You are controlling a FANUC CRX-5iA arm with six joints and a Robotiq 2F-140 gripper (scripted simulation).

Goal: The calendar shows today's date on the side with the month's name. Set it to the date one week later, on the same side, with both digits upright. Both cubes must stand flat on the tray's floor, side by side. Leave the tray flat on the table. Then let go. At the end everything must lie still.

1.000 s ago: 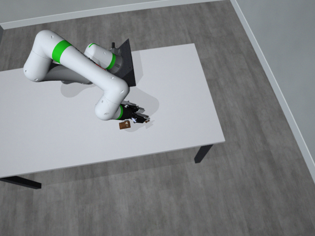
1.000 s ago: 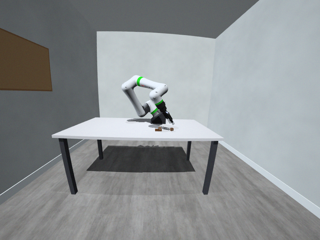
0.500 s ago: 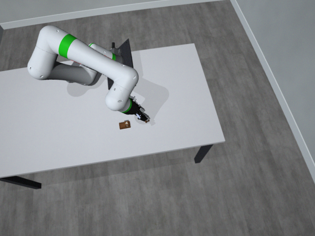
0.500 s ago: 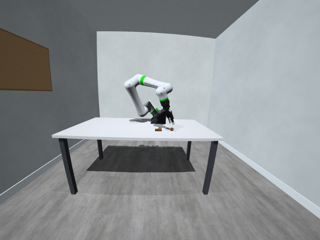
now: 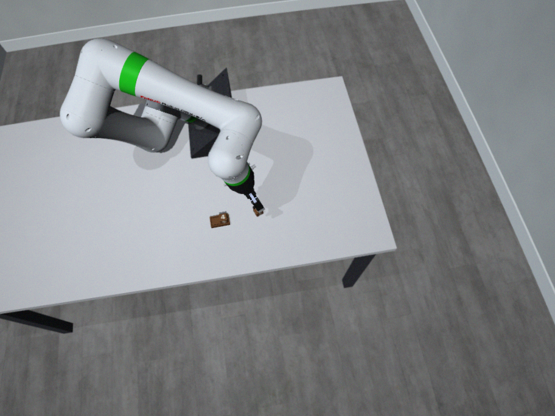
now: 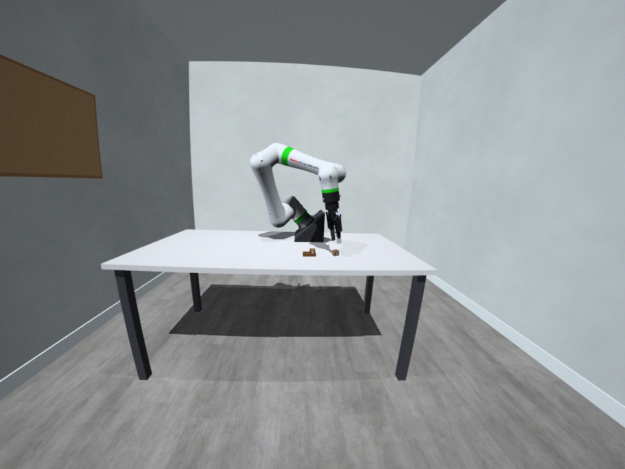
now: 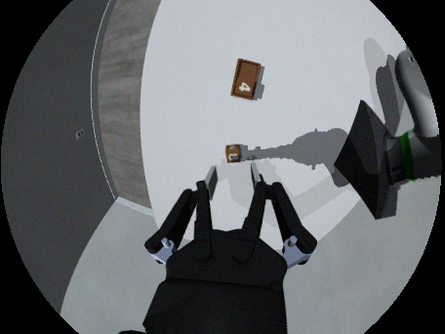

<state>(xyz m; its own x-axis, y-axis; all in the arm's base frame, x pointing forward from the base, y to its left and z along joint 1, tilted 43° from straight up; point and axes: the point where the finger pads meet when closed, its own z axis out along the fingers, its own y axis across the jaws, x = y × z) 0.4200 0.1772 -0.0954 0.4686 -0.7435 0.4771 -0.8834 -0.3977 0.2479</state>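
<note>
Hand (image 7: 230,174) half-open, empty, above small wooden cube (image 7: 233,153) (tray (image 7: 246,79) apart).

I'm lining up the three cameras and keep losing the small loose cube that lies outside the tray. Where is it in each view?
Top: the loose cube is just right of centre, under the gripper.
Exterior: mid-frame on the table, right of the tray, at.
Wrist: centre, just beyond the fingertips, at.
Shared landmark: the tray, holding a cube that shows 4.

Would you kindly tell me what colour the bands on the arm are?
Bright green bands on the white arm, clearest in the top view.
</note>
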